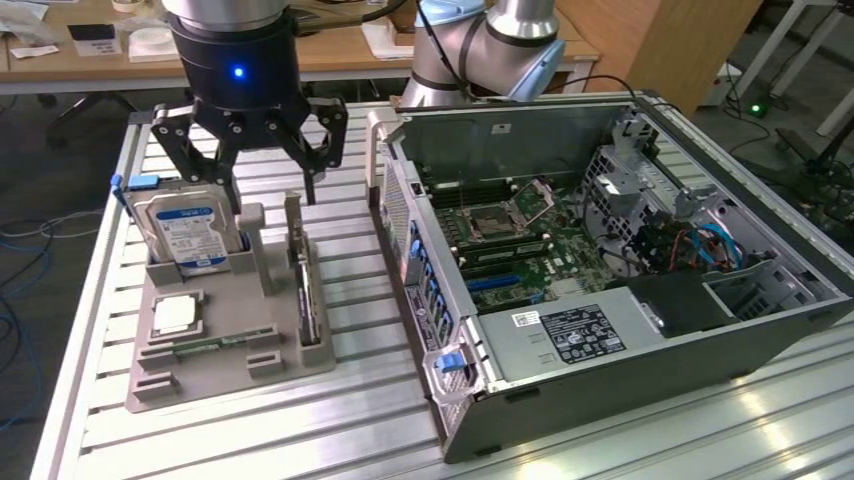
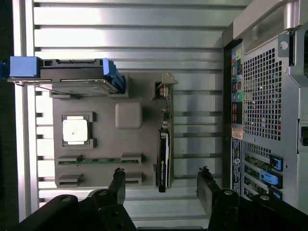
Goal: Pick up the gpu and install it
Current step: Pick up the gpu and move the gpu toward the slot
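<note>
1. The claw hangs spread wide and empty over the twelve o'clock end of the grey tray. It grips nothing.
2. The gpu stands on edge in a slot along the tray's three o'clock side in the exterior view, untouched. From the wrist view, its thin top edge lines up roughly midway between the two fingertips.
3. My worry is that the card offers only a narrow edge. If the claw came down slightly off-centre, a finger could land on the card instead of beside it and tilt or wedge it in the slot.
4. The tray's upright posts rise just beside the card at nine o'clock, and a finger could snag there. The hard drive stands upright further toward nine o'clock, near the claw's other side.
5. At three o'clock of the card, the side wall of the open computer case is close. Just a strip of slatted table lies between them, so a claw this wide has little margin there.
6. Above the tray the room looks free. The case lies open upward with its motherboard exposed, though blue cables and metal brackets crowd its three o'clock end.
</note>
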Motion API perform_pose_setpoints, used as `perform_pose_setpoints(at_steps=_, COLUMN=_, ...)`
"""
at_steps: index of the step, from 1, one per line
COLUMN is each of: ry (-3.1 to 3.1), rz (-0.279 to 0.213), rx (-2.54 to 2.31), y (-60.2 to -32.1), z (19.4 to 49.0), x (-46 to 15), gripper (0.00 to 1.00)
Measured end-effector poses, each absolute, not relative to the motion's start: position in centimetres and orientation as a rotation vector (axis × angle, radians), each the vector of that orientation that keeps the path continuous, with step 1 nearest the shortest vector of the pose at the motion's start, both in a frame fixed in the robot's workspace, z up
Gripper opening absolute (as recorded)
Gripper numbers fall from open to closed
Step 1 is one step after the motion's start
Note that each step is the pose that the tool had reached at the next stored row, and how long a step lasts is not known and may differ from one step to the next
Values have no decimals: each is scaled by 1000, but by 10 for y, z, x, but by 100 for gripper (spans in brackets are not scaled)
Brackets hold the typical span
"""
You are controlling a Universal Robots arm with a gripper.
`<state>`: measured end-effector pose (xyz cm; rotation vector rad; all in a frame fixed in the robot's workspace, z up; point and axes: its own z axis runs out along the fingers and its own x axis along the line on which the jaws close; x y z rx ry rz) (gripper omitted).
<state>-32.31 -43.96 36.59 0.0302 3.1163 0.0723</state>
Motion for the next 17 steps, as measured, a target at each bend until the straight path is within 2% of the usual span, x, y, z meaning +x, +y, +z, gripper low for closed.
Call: perform_pose_setpoints(at_steps=17, ry=3141, rz=86, rx=-28, y=-438, z=345, x=-321, gripper=71)
